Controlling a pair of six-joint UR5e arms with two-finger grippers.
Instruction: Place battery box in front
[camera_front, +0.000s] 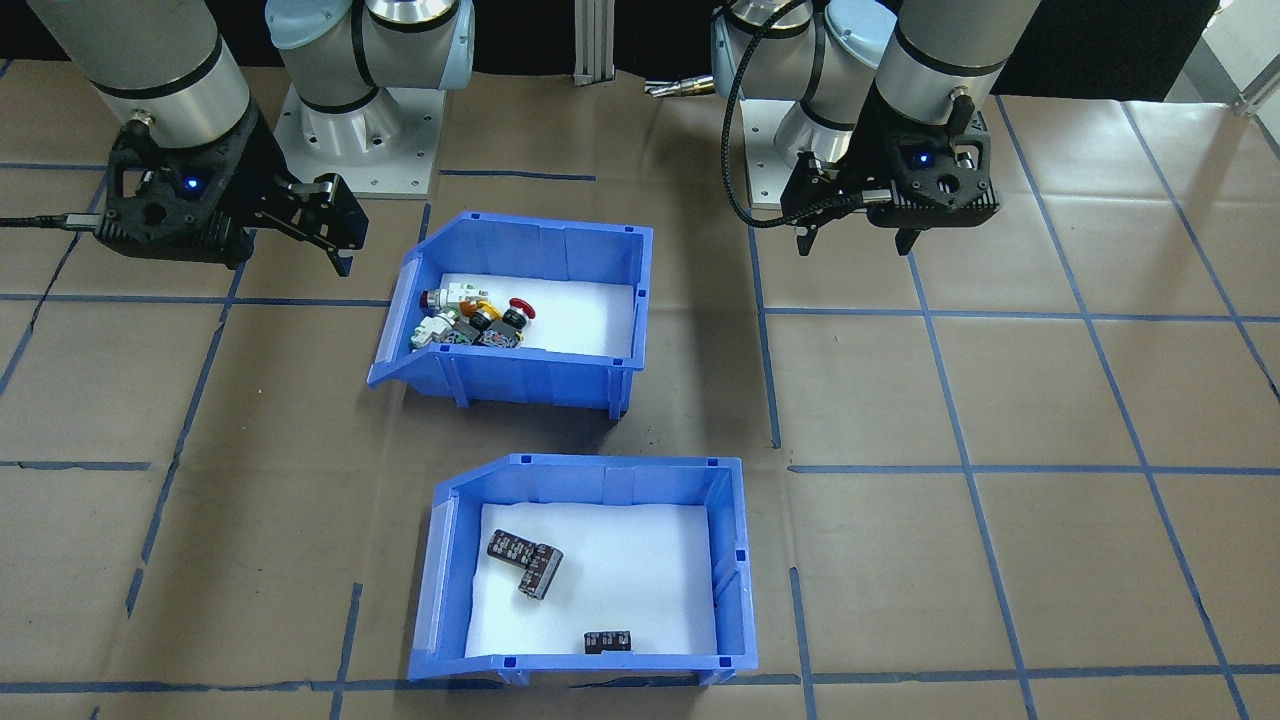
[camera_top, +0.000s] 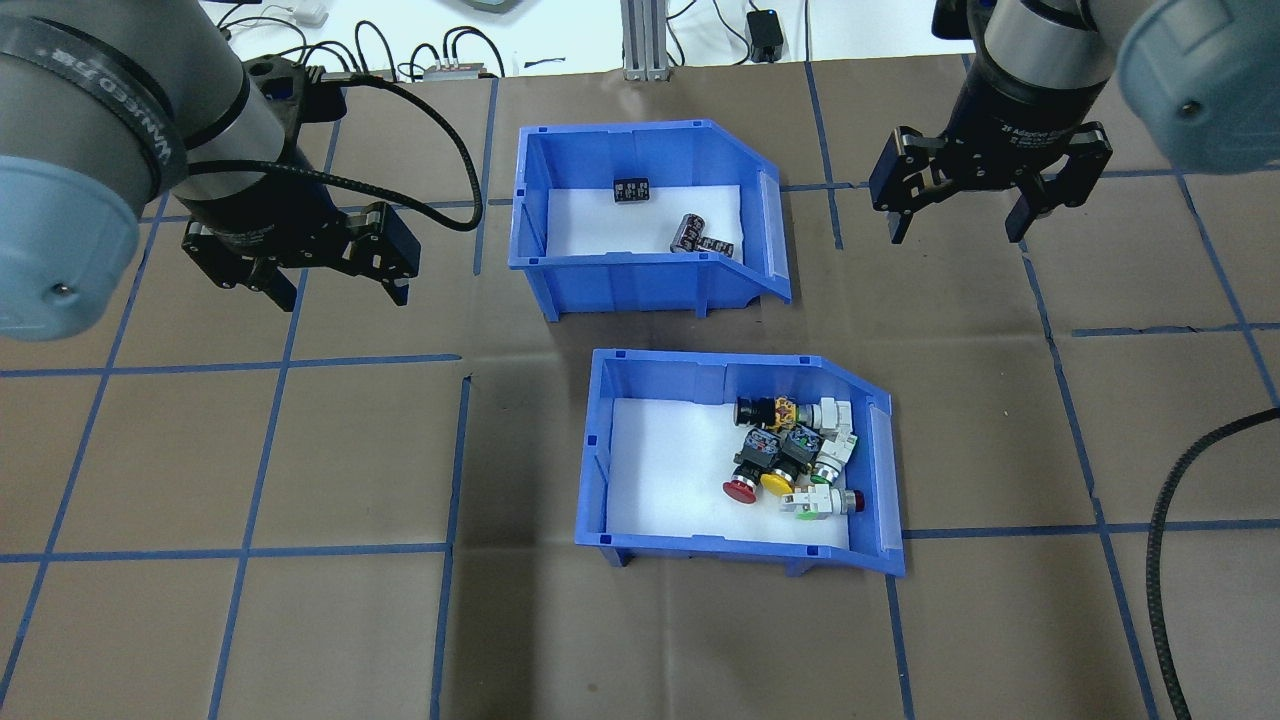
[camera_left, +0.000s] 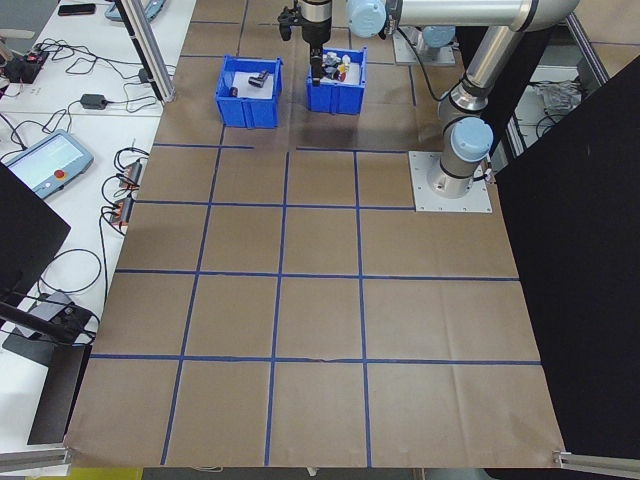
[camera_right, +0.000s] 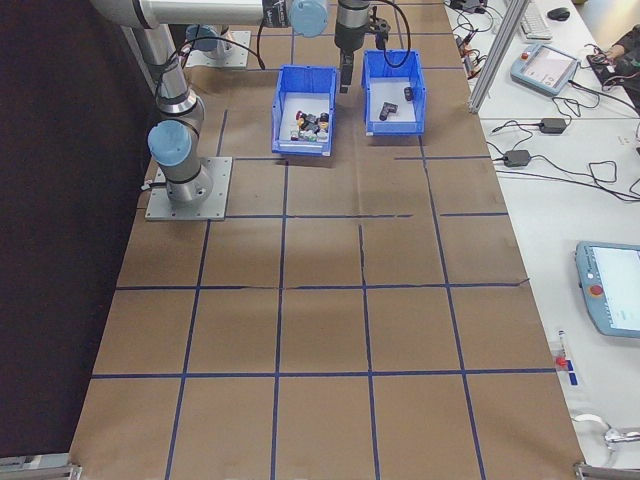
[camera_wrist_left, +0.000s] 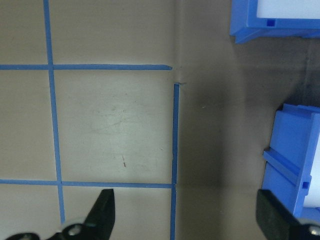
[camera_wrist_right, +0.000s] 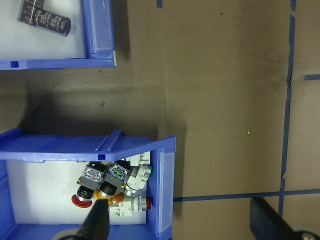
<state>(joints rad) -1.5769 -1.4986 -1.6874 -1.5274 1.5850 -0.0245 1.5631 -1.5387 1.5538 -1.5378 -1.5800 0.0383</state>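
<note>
The battery box (camera_top: 640, 235) sat on the table's far side, beyond the switch bin (camera_top: 740, 465), its long axis crosswise and sloped end toward the robot's right. Both the left gripper (camera_top: 340, 262) and right gripper (camera_top: 960, 215) hung spread and empty, flanking it at about equal distance.

I see the battery box (camera_top: 650, 268), a blue open-top bin with a white foam liner and one sloped cut-out end, sitting upright on the table toward its far edge, holding three small black cylinders (camera_top: 700, 238) loose inside.
</note>
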